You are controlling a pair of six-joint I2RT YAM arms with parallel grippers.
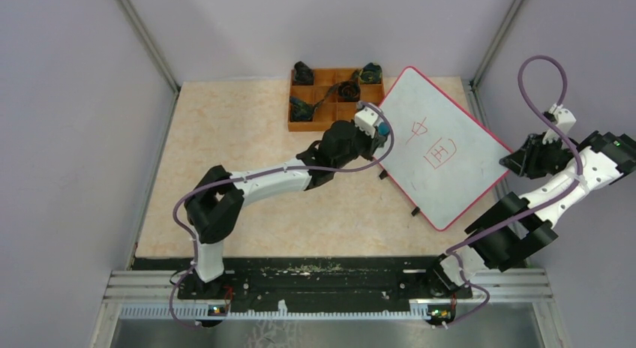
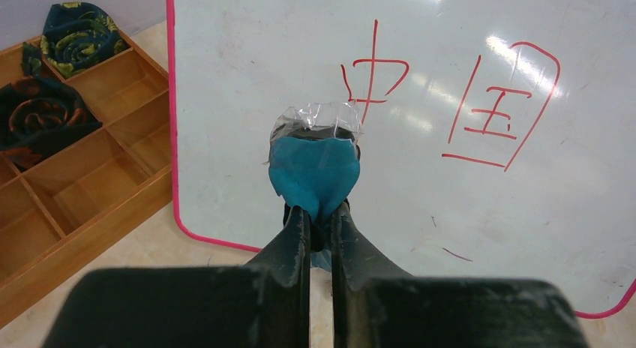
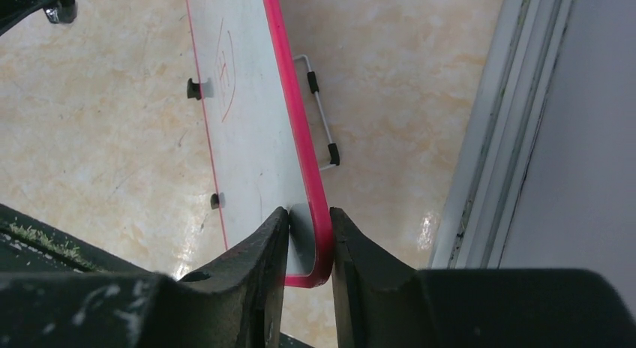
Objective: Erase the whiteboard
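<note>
The whiteboard with a red rim lies tilted at the right of the table, with red handwritten marks on it. My left gripper is shut on a blue eraser with a clear film on top, held over the board's left part just left of the marks. My right gripper is closing on the board's right corner; in the right wrist view the rim sits between the jaws of this gripper.
An orange compartment tray with dark rolled cloths stands at the back, just left of the board. The board's wire stand and black feet show beneath it. Grey walls enclose the table on three sides.
</note>
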